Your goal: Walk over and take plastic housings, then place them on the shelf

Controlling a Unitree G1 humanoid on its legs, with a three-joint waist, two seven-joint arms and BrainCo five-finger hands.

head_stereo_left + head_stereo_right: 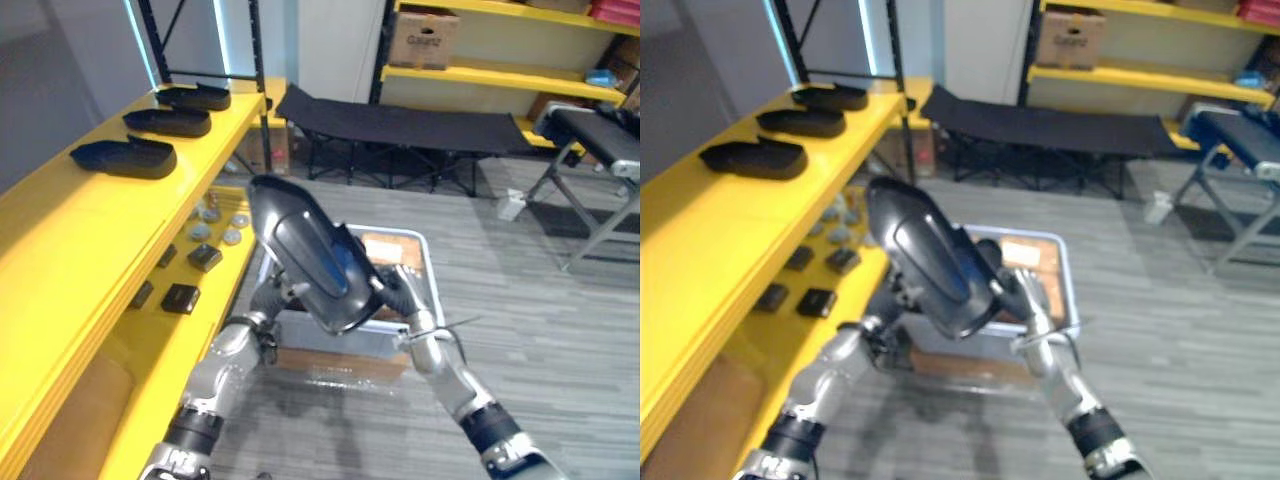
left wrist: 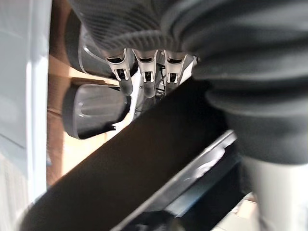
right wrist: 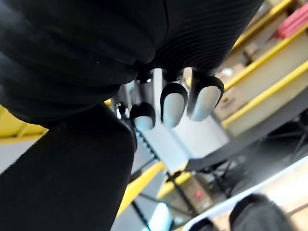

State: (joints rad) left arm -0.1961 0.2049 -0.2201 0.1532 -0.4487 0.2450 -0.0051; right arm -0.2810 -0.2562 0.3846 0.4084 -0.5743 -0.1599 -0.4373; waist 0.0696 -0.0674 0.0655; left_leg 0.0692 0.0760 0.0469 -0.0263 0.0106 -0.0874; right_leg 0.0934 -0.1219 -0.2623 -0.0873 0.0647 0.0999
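Held housing (image 1: 310, 255) sits mid-frame above the grey bin (image 1: 428, 262), pressed betw. both hands. The left hand (image 1: 268, 300) is at its lower-left edge w/ fingers straight and flat on it, the right hand (image 1: 405, 290) on its lower-right side, grip can't tell. To do the carry well, squeeze evenly from both sides, swing it left over the yellow shelf (image 1: 60, 230) and aim for bare top toward the frame's bottom, clear of the row. Count: 1 housing held, 1 bin, 3 housings on the shelf top at upper left — near one (image 1: 125, 157), middle one (image 1: 168, 122), far one (image 1: 196, 97).

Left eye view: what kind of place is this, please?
Probably a storeroom or workshop: long yellow shelves carry a row of dark plastic housings, a cardboard box sits on the far racking, and a grey crate stands on the floor.
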